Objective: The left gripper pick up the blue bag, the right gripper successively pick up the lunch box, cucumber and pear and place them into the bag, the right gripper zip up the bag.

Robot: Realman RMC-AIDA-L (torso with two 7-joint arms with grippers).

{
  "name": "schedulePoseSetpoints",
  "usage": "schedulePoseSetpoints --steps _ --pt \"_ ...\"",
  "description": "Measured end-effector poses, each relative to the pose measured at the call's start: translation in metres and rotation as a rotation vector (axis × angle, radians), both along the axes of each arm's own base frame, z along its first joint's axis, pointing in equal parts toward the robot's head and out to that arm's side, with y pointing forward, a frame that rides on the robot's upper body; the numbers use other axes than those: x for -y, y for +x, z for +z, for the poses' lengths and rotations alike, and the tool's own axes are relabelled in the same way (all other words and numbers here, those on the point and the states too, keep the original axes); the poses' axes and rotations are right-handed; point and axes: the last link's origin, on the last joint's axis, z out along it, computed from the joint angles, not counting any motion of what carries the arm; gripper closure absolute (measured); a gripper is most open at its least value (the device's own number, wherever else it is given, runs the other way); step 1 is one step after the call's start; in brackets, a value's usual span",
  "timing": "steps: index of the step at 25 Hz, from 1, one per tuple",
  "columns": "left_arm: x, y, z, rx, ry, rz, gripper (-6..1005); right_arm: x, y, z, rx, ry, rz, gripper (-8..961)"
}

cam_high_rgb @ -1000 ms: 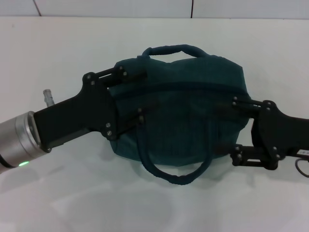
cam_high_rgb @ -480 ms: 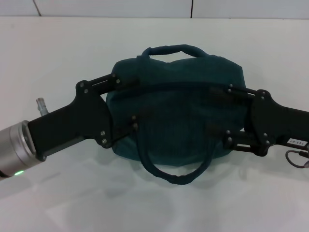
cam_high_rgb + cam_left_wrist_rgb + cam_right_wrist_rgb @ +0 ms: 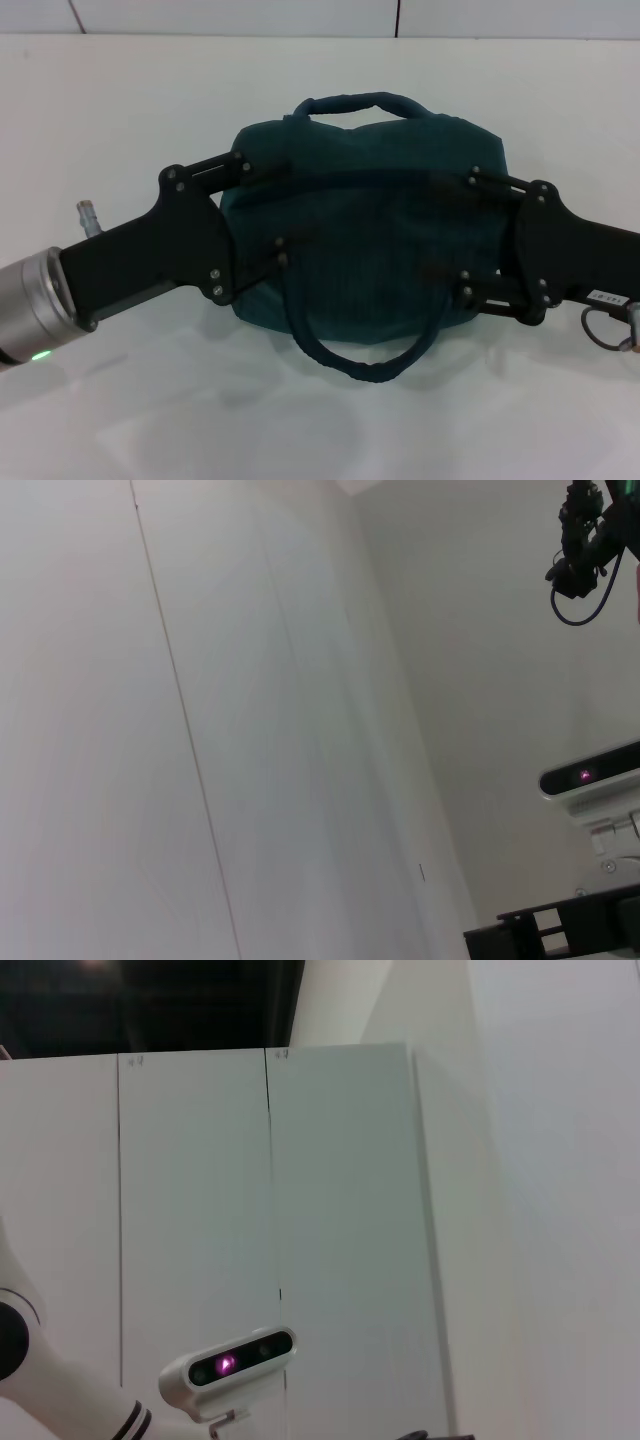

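Note:
The blue bag [image 3: 365, 215] lies on the white table in the head view, its top closed, one loop handle [image 3: 358, 102] at its far side and the other [image 3: 362, 366] hanging toward me. My left gripper [image 3: 292, 212] reaches in from the left, partly closed, its fingers at the bag's left end. From the right comes my right gripper [image 3: 430, 226], open, its fingers spread across the bag's right end. The left one seems to grip the fabric; I cannot tell whether the right one touches it. The lunch box, cucumber and pear are out of view. Neither wrist view shows the bag.
The white table [image 3: 130, 100] runs back to a pale wall. Both wrist views look up at white wall panels and a mounted camera [image 3: 228, 1364].
My left gripper has drawn back to the left and slightly down. My right gripper has moved left and up over the bag's right end. The bag's left side has shifted a little.

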Motion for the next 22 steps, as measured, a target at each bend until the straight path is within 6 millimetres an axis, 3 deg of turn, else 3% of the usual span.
schedulePoseSetpoints --steps 22 --pt "-0.0078 0.0042 0.0051 0.009 -0.038 0.002 484 -0.0042 -0.0015 0.0017 -0.003 0.032 -0.002 215"
